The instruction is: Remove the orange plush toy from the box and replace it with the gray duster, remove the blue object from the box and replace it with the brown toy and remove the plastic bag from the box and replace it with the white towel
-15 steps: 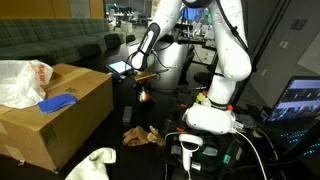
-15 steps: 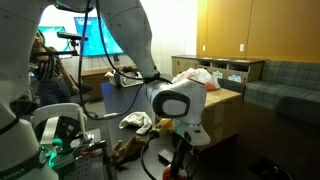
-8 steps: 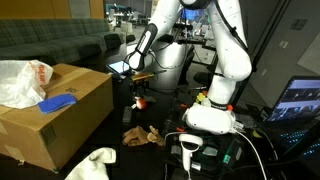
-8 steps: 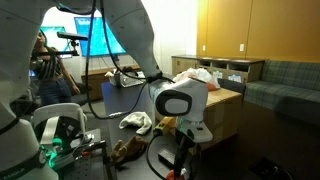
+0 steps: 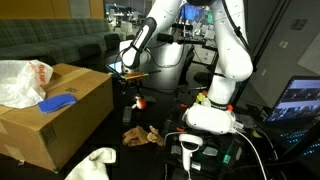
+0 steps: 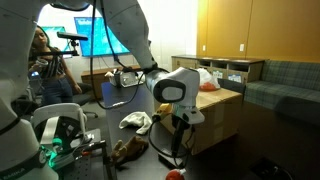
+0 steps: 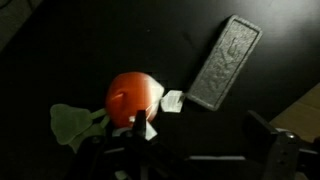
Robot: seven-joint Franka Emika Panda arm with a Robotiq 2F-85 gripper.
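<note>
- Now the claw [image 7: 203, 138] stands wide apart and has hold of nothing. In the wrist view one finger shows low in the middle and the other low at the right, with only dark table between them.
- The orange plush toy [image 7: 133, 97] lies on the table right beneath the claw, close by the middle finger. Whether that finger touches it I cannot tell.
- In an exterior view the same toy [image 5: 141, 100] is a small red spot under the claw, well apart from the box [image 5: 55, 110]. Judgement: first removal done, and it lies clear of the box so it will not foul later drops.
- The gray duster [image 7: 225, 62] lies flat on the table just ahead of the claw, near the toy but not touching it. Judgement: the toy's replacement sits within easy reach of the claw.
- The blue object [image 5: 58, 102] and the plastic bag [image 5: 20, 80] sit on the box, well off to the side of the claw. Both swaps are not yet done.
- The brown toy [image 5: 140, 134] and the white towel [image 5: 95, 160] lie on the table, below the claw and nearer the robot's base.
- Risk: the duster is thin and lies flat, so the jaws will likely have to straddle its narrow width close to the table.
</note>
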